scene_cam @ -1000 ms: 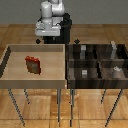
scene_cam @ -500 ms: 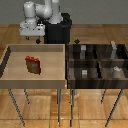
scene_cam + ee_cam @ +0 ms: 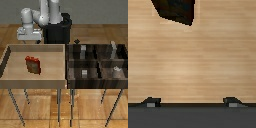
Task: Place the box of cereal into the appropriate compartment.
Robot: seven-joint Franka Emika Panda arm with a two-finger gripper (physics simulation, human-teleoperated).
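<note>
Pincer (image 3: 28, 33) spread wide, gripping nothing, hovers beyond the light tray's (image 3: 10, 50) far-left edge; cereal box (image 3: 33, 64) lies inside.

no readable text, labels or numbers anywhere, pale patch on the cereal box (image 3: 33, 64) too blurred to read

The arm (image 3: 47, 12) is built of rounded white and pale-grey segments with smooth, tube-like links and bulging joints. It rises from a squat black pedestal (image 3: 59, 31) shaped like a tub. Its wrist ends in a boxy light-grey hand housing with darker shading beneath, carrying the gripper (image 3: 28, 39). In the wrist view, two small dark-grey fingertips (image 3: 150, 102) with paler highlights show.
</note>
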